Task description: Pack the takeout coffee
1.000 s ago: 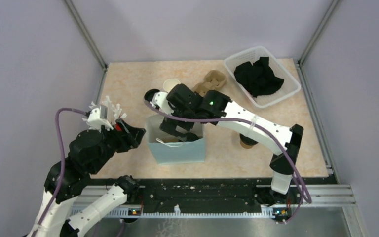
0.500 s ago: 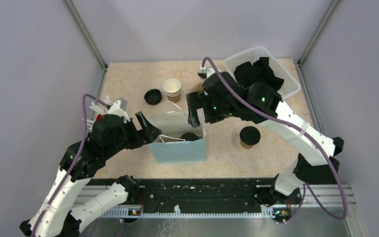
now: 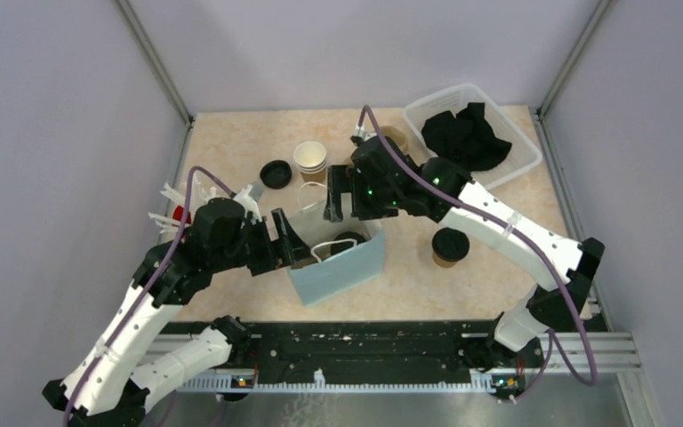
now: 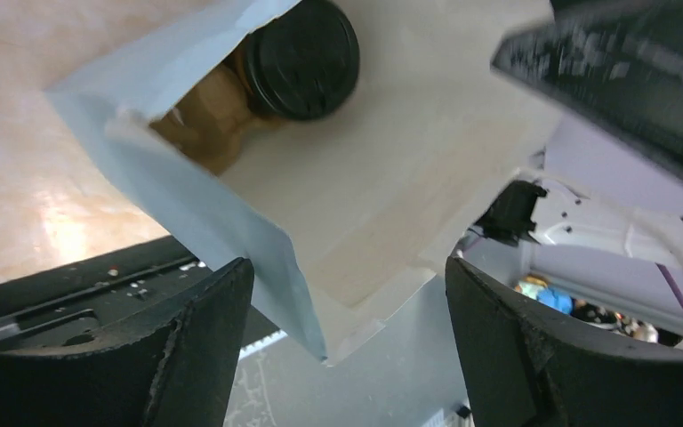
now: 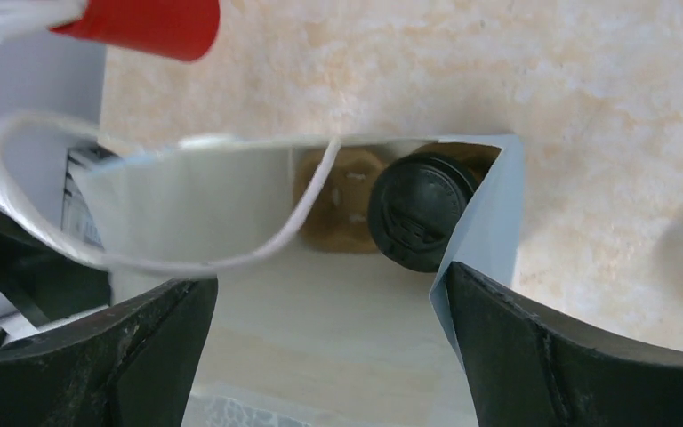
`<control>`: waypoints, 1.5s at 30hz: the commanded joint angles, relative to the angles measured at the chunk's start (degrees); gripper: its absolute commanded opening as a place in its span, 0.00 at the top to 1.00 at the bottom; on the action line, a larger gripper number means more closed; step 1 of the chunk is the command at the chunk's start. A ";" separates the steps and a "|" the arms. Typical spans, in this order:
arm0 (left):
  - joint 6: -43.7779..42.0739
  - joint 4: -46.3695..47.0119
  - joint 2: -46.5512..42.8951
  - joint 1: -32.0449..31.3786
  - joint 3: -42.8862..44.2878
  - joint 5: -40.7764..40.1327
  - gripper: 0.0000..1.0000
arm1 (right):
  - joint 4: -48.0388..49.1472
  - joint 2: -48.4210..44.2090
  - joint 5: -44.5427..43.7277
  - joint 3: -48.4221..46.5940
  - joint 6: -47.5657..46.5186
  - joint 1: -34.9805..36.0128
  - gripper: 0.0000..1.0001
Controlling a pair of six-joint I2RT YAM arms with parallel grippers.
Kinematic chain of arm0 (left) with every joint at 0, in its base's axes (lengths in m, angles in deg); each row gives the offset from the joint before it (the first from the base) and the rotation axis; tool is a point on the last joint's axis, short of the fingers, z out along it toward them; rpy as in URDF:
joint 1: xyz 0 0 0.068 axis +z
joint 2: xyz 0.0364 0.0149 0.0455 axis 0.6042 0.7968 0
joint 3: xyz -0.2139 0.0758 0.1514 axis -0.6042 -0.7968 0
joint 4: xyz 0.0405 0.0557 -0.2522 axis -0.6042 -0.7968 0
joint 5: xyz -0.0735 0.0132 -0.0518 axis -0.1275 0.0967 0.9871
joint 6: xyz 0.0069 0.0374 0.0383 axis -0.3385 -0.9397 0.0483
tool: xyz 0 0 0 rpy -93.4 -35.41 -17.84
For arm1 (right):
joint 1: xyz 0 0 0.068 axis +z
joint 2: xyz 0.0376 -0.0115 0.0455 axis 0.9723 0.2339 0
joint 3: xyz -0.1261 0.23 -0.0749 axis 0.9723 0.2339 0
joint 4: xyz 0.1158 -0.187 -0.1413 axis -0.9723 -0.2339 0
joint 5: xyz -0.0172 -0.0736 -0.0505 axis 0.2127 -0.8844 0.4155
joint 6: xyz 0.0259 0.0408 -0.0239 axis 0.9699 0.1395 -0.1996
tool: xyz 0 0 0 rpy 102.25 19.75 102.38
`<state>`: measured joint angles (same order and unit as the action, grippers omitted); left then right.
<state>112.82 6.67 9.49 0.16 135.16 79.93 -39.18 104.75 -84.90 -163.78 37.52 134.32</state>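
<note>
We find the task half done: one lidded cup (image 5: 422,213) sits inside the pale blue paper bag (image 3: 342,271), pressed against the brown carrier (image 5: 342,200) at the bottom, while the second lidded cup (image 3: 450,246) stands on the worktop (image 3: 231,142) to the right of the bag, apart from it and from both arms. The chief hazard, in our judgement, is the bag itself. It sits skewed to the near edge and appears to lean, and the left pincer (image 4: 347,285) has the bag's mouth edge between its spread fingers; a sideways push or an uneven pinch there could tip the bag and spill the packed cup. A second hazard is the white cord handle (image 5: 142,258), which loops across the opening below the right pincer (image 5: 327,294) and could snag a finger or a cup on its way in. We also note that the bag's mouth is narrow, so a cup brought in off-centre may catch the paper rim and fold it shut. The left arm reaches from the near left corner, forearm low, pincer apart and holding nothing firmly. The right arm arcs from the near right corner over to the far side of the bag, wrist turned downward, pincer wide apart and empty above the opening.
</note>
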 commanded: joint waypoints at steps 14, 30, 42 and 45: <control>2.34 21.70 6.48 -0.85 -3.28 27.41 0.10 | 12.52 20.63 14.59 -25.65 -15.19 -8.91 0.01; -13.14 -7.96 10.86 -0.87 26.87 -10.19 0.02 | -11.42 2.14 2.49 -24.37 -12.74 -14.69 0.01; -22.20 -4.98 30.00 3.38 35.13 -14.07 0.08 | 29.26 -19.16 19.30 20.73 15.41 -14.74 0.04; -22.87 -0.37 29.63 7.39 31.51 -6.20 0.27 | 32.13 -18.15 19.66 22.79 16.40 -14.83 0.07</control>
<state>92.75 2.12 40.94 3.39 169.32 68.59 -21.24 87.26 -68.57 -142.62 46.72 119.83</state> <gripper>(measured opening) 0.869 0.951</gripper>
